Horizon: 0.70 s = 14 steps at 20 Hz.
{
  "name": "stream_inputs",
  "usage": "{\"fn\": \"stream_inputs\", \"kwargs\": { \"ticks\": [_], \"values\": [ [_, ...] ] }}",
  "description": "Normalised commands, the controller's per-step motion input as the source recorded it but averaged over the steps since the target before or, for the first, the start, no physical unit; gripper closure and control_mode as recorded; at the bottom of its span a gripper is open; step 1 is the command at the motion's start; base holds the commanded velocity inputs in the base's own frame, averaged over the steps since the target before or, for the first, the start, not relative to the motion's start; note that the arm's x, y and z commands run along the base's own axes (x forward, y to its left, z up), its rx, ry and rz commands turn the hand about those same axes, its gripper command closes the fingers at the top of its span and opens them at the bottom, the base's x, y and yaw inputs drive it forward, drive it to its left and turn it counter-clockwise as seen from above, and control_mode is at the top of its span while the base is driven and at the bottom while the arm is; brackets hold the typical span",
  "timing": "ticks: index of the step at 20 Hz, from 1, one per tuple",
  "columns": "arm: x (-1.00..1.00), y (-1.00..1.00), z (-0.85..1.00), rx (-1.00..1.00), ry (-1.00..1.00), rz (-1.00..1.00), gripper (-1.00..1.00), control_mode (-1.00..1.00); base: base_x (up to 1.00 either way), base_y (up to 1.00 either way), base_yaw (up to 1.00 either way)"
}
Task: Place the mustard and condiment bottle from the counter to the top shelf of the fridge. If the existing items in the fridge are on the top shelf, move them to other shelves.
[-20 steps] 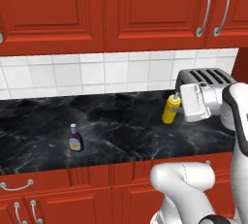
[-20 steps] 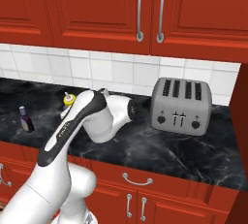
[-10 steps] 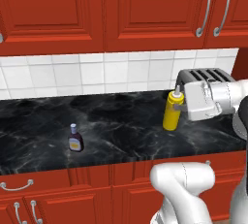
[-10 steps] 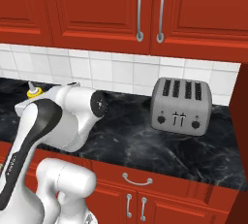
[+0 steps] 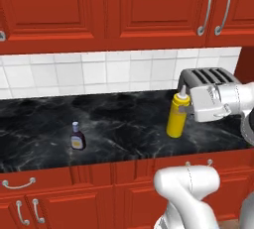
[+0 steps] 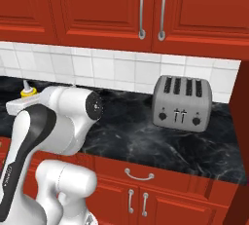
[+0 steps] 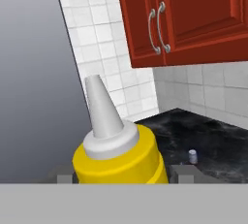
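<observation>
End effector (image 5: 181,109), two light grey fingers pinching the mustard (image 5: 176,117) just under its shoulder, one finger (image 7: 186,173) on each side of the yellow body in the hand view; the high grip likely keeps the pale nozzle upright and clear. Mustard: yellow squeeze bottle, upright, seen over the right part of the counter (image 5: 124,119), just left of the toaster (image 5: 208,79); whether its base touches the slab or hangs above it cannot be told. From the right base view its yellow collar and nozzle tip (image 6: 27,90) peep past the arm at far left. Condiment bottle (image 5: 77,137): small, dark, pale cap, yellow-white label, standing upright on the counter well to the left of the mustard and nearer the front edge, apart from everything; it shows as a tiny pale-capped speck (image 7: 193,156) beyond the mustard in the hand view. Surround: white tile backsplash (image 5: 99,72) behind the counter, red wall cabinets (image 5: 124,10) with silver handles above, red base cabinets below.
</observation>
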Motion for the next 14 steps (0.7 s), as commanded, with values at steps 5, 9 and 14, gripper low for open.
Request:
{"fn": "stream_inputs", "kwargs": {
  "ticks": [5,9,14],
  "values": [
    [0.00,0.00,0.00,0.00,0.00,0.00,1.00,1.00,-1.00,-0.17,0.00],
    [0.00,0.00,0.00,0.00,0.00,0.00,1.00,1.00,-1.00,-0.22,-0.01],
    [0.00,0.00,0.00,0.00,0.00,0.00,1.00,1.00,-0.98,-0.42,-0.43]
  ]
}}
